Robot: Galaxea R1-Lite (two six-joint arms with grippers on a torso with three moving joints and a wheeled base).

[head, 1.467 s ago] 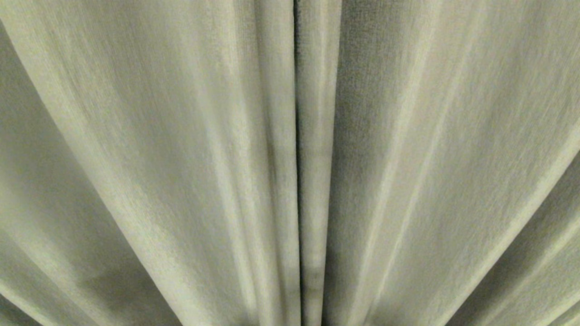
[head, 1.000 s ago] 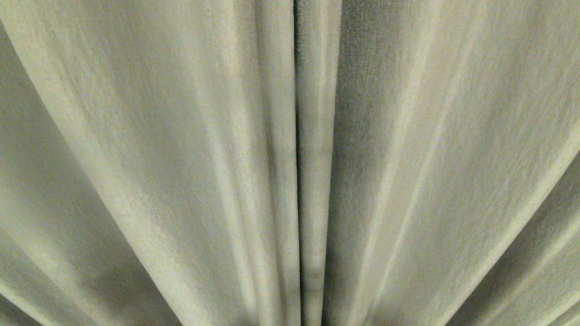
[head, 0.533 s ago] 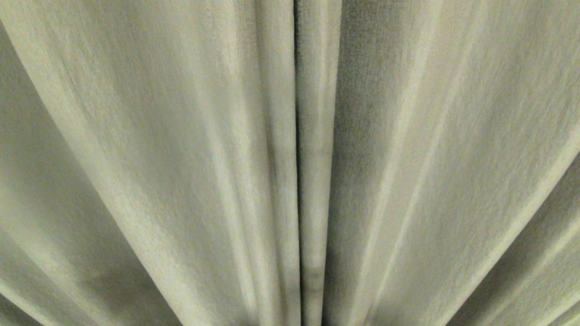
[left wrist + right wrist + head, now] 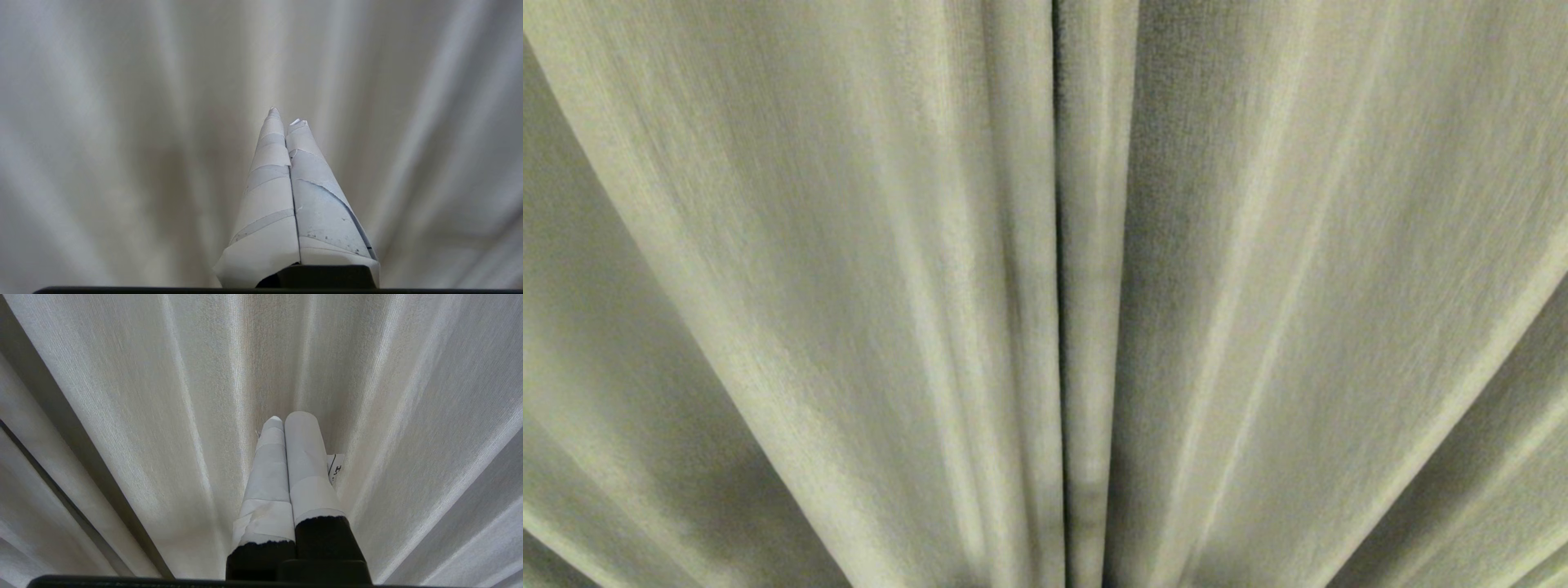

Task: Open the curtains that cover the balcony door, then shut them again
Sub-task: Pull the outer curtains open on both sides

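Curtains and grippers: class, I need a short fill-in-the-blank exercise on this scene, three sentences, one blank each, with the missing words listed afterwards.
1. In the head view the two curtains hang drawn ____, meeting at a dark vertical seam.
2. The left gripper has its white-wrapped fingers pressed ____, holding nothing.
3. In the head view, the number of robot arms that show is ____.

Missing words: together; shut; none
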